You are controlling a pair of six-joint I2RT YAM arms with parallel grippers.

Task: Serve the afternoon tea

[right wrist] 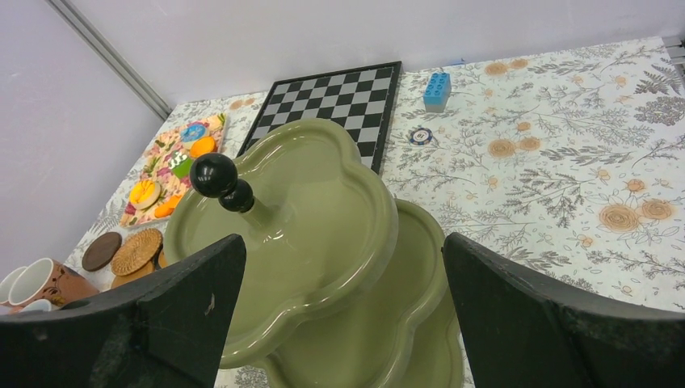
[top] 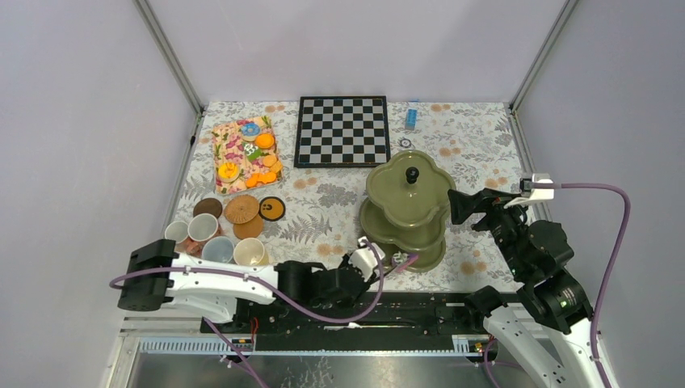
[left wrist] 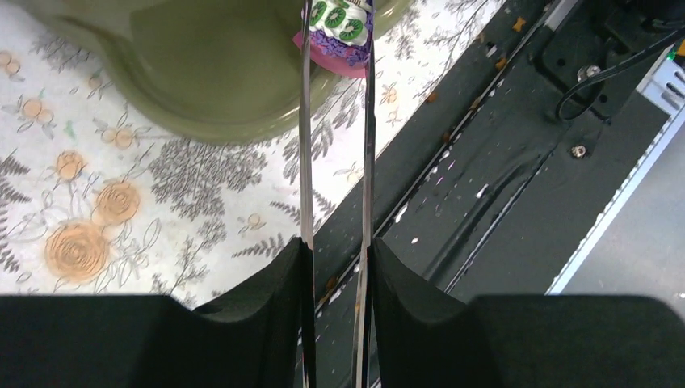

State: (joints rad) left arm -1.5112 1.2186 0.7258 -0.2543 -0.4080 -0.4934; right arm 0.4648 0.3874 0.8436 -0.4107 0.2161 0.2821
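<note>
Stand [right wrist: 323,210] shows three olive-green flower-shaped tiers; right fingers [right wrist: 525,323] spread wide, left fingers [left wrist: 266,323] clench tongs [left wrist: 306,162].

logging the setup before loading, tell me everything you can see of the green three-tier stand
The three-tier stand is olive-green, glossy, ceramic-looking, with flower-shaped trays widening downward on a central post topped by a black knob. It stands upright on the floral tablecloth, near-right of the chessboard. Visible tier surfaces are bare. The left gripper holds a kiwi-topped cake at its bottom rim; the open right gripper hovers beside it.
</note>
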